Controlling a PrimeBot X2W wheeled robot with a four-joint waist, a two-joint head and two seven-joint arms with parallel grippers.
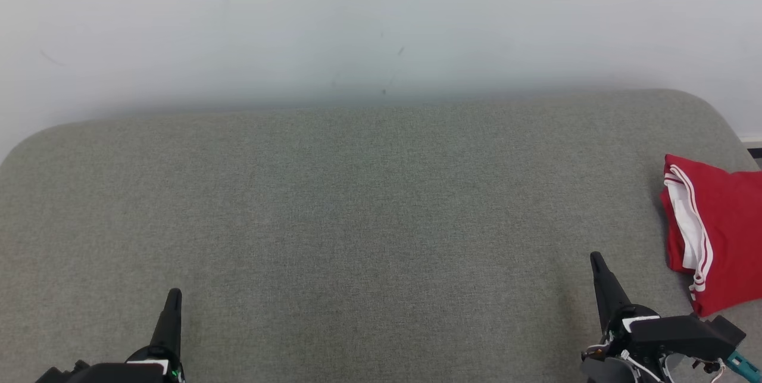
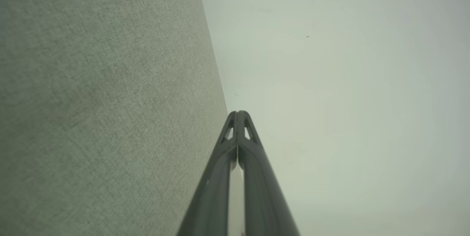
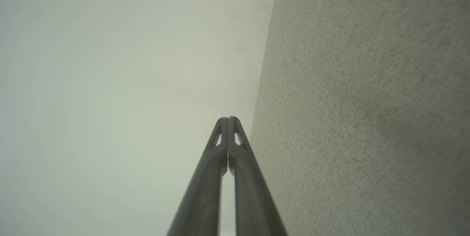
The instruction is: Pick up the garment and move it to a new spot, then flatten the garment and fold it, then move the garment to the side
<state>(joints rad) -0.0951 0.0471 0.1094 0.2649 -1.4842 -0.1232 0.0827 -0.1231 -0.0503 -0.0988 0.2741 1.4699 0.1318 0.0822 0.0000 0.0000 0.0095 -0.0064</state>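
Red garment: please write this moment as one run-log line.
red garment folded, right edge of grey fabric surface | left gripper shut, empty | right gripper shut, empty, apart from garment | task looks done

Head camera above grey cushion [image 1: 357,204], wrist cameras low beside it, all facing the wall [image 1: 357,13]

Grey fabric surface [image 1: 357,204] (rounded corners), pale scuffed wall [image 1: 297,25]

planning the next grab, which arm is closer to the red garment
Right: the right gripper sits near the red garment; the left gripper is far across the grey surface. Both shut.
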